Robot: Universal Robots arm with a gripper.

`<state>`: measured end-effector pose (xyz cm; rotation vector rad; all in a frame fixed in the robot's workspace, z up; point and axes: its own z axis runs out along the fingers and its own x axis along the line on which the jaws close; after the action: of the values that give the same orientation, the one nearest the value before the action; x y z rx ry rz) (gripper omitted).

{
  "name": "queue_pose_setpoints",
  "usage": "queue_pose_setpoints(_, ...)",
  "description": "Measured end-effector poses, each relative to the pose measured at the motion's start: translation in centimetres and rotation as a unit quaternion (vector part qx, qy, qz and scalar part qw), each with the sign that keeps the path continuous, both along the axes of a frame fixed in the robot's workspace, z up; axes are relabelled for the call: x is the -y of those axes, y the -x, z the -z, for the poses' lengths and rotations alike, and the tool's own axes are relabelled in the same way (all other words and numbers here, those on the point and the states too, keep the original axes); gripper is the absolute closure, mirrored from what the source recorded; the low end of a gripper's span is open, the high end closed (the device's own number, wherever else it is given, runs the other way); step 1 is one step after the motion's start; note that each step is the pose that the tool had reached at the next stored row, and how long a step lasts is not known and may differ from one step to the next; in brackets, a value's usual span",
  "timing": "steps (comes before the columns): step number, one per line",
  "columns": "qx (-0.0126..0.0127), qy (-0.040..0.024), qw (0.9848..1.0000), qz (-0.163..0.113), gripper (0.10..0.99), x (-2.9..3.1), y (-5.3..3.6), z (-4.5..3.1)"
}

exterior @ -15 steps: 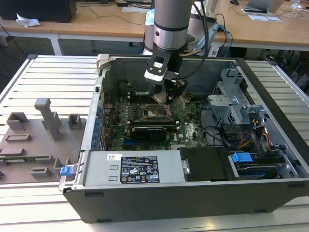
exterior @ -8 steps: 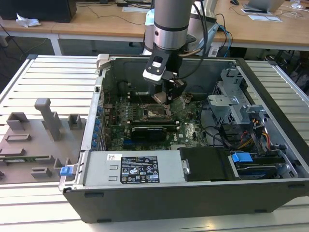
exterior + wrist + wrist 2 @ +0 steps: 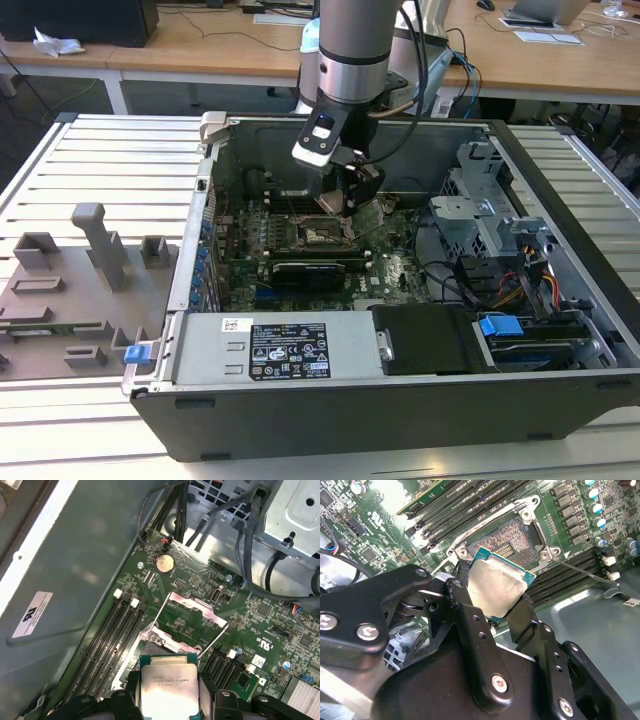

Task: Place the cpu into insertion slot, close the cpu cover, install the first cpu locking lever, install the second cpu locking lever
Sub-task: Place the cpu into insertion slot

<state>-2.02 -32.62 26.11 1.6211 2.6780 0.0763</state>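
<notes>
Plainly, the first step, placing the chip, is in hand. In the exterior view the end effector hangs inside the computer case, just above the insertion slot. The second wrist view shows what that one cannot: fingers clenched on the cpu, held over the bare socket and not yet seated. The first wrist view adds the cpu cover, swung open beyond the chip. Seating, I judge, calls for squaring the chip to the socket.
</notes>
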Motion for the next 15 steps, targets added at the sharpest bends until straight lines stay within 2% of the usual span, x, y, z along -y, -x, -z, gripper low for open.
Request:
queue_pose_setpoints(6, 0.0000, 0.0000, 0.9998, 0.018, 0.541, 0.00, 0.00, 0.00)
queue_pose_setpoints(15, 0.0000, 0.0000, 0.9988, 0.050, 0.541, 0.00, 0.00, 0.01)
